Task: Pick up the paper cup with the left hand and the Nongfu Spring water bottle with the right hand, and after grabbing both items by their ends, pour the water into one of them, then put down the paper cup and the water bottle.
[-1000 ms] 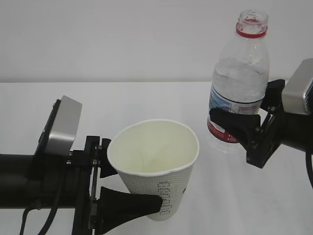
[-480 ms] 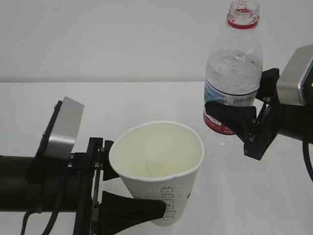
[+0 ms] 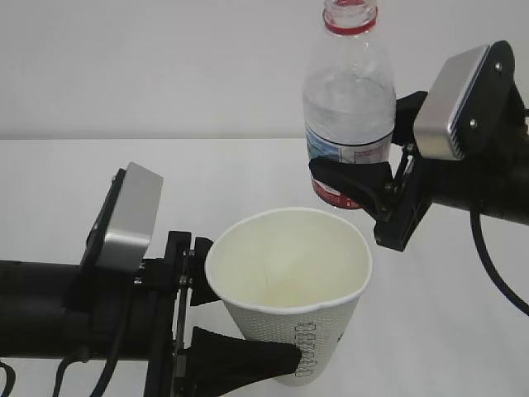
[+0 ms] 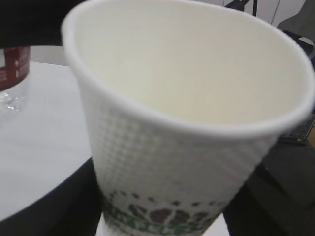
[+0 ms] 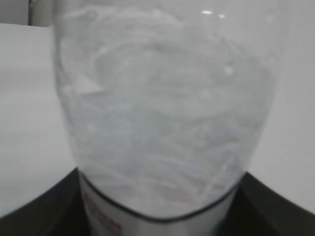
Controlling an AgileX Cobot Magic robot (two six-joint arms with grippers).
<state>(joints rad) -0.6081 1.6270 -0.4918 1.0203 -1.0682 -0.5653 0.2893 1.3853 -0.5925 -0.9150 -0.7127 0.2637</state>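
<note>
Standing upright just behind and above the white paper cup (image 3: 291, 303) that the left hand (image 3: 213, 327) is clasping, the clear plastic Nongfu Spring water bottle (image 3: 348, 103) is sitting gripped low in the right hand (image 3: 360, 184); tipping must go forward.

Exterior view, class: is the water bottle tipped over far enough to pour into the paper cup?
No, the water bottle stands nearly upright, its open neck pointing up, above and behind the paper cup.

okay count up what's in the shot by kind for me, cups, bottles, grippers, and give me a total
Paper cups: 1, the paper cup, held by the left hand.
Water bottles: 1, the Nongfu Spring water bottle, uncapped, held upright by the right hand.
Grippers: 2.
Total: 4.
</note>
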